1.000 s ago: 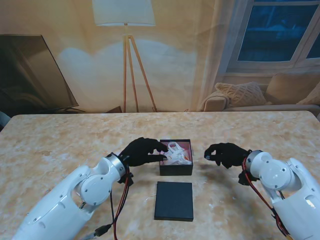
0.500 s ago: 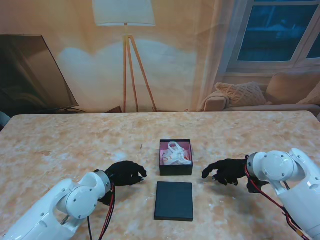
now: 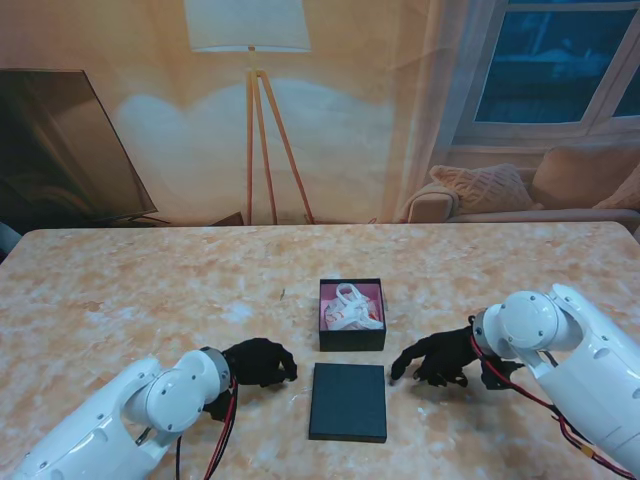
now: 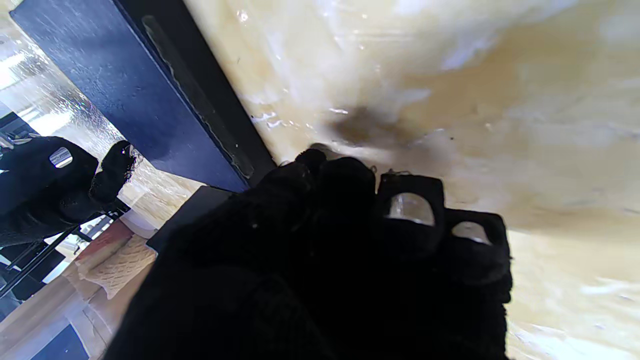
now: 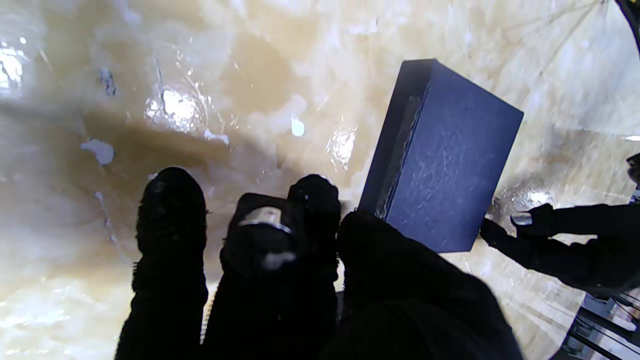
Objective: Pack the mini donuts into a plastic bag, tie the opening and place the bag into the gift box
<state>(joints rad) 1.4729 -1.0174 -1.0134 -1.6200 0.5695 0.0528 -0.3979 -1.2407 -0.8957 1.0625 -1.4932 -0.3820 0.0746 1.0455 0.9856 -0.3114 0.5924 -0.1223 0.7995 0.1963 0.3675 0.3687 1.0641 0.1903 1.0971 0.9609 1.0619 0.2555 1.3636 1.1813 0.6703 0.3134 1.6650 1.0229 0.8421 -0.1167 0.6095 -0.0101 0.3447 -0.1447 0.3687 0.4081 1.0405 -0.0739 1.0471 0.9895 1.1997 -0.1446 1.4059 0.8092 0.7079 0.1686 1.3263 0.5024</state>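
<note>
I am looking down on a glossy worktop (image 3: 120,290) with a mottled cream and tan marble pattern that throws back bright glare in both wrist views, and behind its far edge stands a warm beige wall with a tripod floor lamp (image 3: 252,110), a dark screen (image 3: 60,150) off to the left, and a window (image 3: 560,60) over a sofa with a knitted cushion (image 3: 482,188) to the right. My left hand (image 3: 258,362) rests low on the worktop with its fingers curled loosely inward and nothing in them, and the dark box lid (image 3: 348,401) lies flat just to its right, close but not touching. My right hand (image 3: 436,357) sits on the other side of that lid, fingers spread and angled down toward the surface, also holding nothing; its fingertips (image 5: 170,200) are near the lid's edge, though I cannot tell whether any of them touches it. Farther from both hands, just past the lid and between them, stands the open gift box (image 3: 352,314) with its pink lining, and the knotted plastic bag (image 3: 350,306) sits inside it; I cannot make out the donuts through the plastic. Beyond the box the worktop runs bare all the way to its far edge, and there is wide free surface outward of each hand toward the side edges, the near edge being hidden under my arms.
</note>
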